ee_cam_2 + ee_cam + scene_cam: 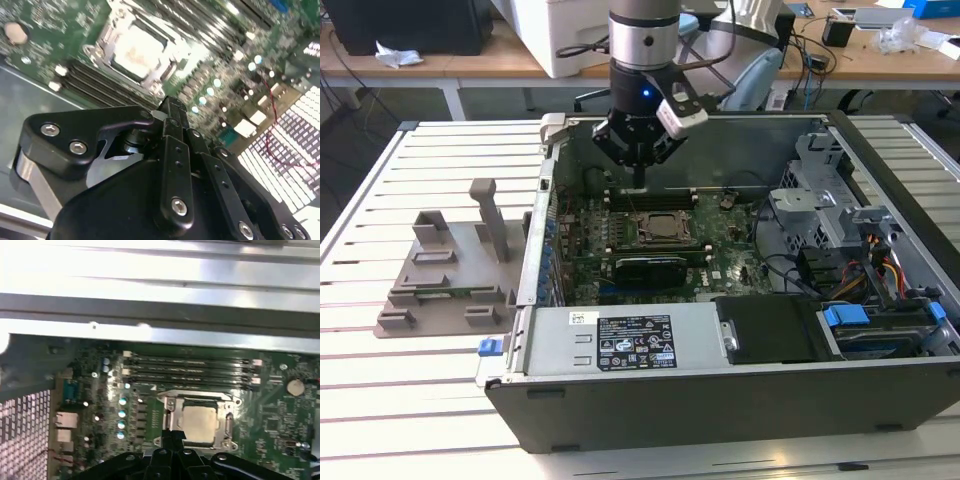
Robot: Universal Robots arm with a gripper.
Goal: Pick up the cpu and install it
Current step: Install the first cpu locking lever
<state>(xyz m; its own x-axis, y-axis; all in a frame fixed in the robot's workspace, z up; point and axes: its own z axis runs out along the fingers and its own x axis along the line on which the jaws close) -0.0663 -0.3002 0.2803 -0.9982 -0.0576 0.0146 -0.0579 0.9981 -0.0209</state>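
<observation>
CPU, the small flat square chip with a silvery-white metal top (200, 422), lies seated in the black socket frame with its metal bracket (171, 412) on the green motherboard (277, 405), near the middle of the open black computer case (740, 400); in the exterior view it shows as a pale square (665, 229) at about six o'clock from the arm's black gripper (640, 166), which hangs over the board, apart from the chip. In both wrist views the chip shows bare, with nothing clamped on it. Whether the black fingers (172, 117) are parted or closed I cannot tell; they appear drawn close together and seem to carry nothing. The grey plastic tray with upright posts (450, 275) stands on the slatted white table (380, 390) at nine o'clock from the case, in the exterior view. By my judgement the placing step is done or nearly so, the chip resting in its socket; what the work now calls for is confirmation that the chip sits flat and square within the frame, with the gripper clear of the bracket and the rows of memory slots (190, 367) at twelve o'clock from the socket.
</observation>
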